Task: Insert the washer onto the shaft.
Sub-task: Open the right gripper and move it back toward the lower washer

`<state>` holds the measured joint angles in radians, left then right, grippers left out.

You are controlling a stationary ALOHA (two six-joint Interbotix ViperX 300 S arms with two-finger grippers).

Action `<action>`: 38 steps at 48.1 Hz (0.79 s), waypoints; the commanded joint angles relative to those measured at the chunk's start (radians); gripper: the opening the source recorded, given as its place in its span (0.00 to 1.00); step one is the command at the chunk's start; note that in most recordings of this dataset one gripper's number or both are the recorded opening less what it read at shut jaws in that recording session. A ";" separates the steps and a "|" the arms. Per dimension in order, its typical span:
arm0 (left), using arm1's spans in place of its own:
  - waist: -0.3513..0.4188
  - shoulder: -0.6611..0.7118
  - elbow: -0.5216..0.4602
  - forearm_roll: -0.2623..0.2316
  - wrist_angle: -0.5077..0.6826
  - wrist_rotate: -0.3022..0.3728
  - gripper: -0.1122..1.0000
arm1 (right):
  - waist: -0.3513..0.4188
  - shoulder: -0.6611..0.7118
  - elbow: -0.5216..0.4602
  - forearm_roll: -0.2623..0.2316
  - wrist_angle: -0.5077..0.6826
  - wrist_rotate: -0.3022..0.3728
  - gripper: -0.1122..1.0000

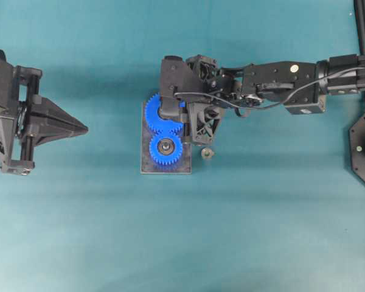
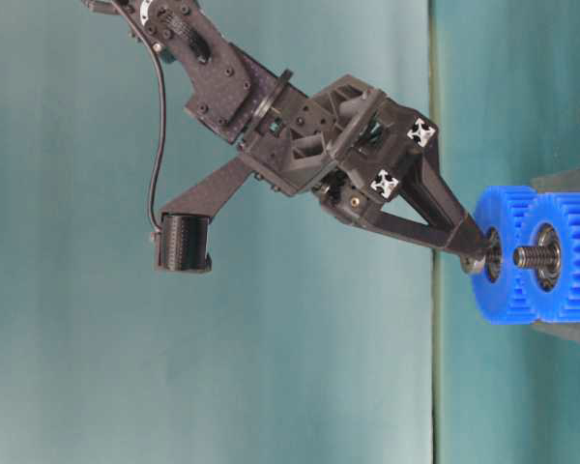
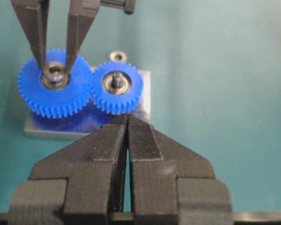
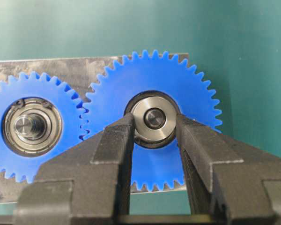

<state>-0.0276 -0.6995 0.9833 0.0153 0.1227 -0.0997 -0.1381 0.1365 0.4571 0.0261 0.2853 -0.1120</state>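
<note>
Two blue gears, two shafts, two washers on view.
The right gripper (image 4: 154,133) pinches a silver, ring-shaped washer (image 4: 154,119) at the larger gear (image 4: 152,122) hub, over its shaft (image 4: 155,117); a second washer (image 1: 207,152) lies beside the plate (image 1: 147,167). The left gripper (image 3: 127,123) is pressed together.

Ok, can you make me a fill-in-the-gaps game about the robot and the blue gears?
1. The right gripper holds a shiny ____ at the middle of the larger gear.
2. The two gears are coloured ____.
3. The left gripper has its jaws ____.
4. The gears sit on a grey metal ____.

Missing words: washer; blue; shut; plate
</note>
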 commanded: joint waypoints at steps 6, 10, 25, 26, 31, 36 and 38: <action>-0.005 -0.003 -0.012 0.003 -0.009 0.002 0.11 | -0.006 -0.014 -0.025 0.000 -0.017 -0.005 0.40; -0.003 -0.002 -0.014 0.003 -0.009 0.002 0.11 | -0.012 -0.015 -0.025 0.005 -0.017 0.000 0.46; -0.005 -0.005 -0.014 0.003 -0.009 0.002 0.11 | -0.012 -0.069 -0.005 0.005 -0.018 0.026 0.91; -0.005 -0.005 -0.014 0.003 -0.009 0.002 0.11 | -0.011 -0.078 0.000 0.005 -0.018 0.029 0.90; -0.005 -0.006 -0.012 0.002 -0.009 0.002 0.11 | 0.000 -0.132 0.041 0.006 -0.017 0.034 0.91; -0.005 -0.006 -0.012 0.002 -0.009 0.002 0.11 | 0.023 -0.204 0.106 0.006 -0.012 0.043 0.90; -0.005 -0.008 -0.012 0.003 -0.009 0.000 0.11 | 0.035 -0.229 0.133 0.006 -0.017 0.048 0.90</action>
<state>-0.0307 -0.7026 0.9833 0.0153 0.1212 -0.0997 -0.1273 -0.0169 0.5614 0.0291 0.2761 -0.0798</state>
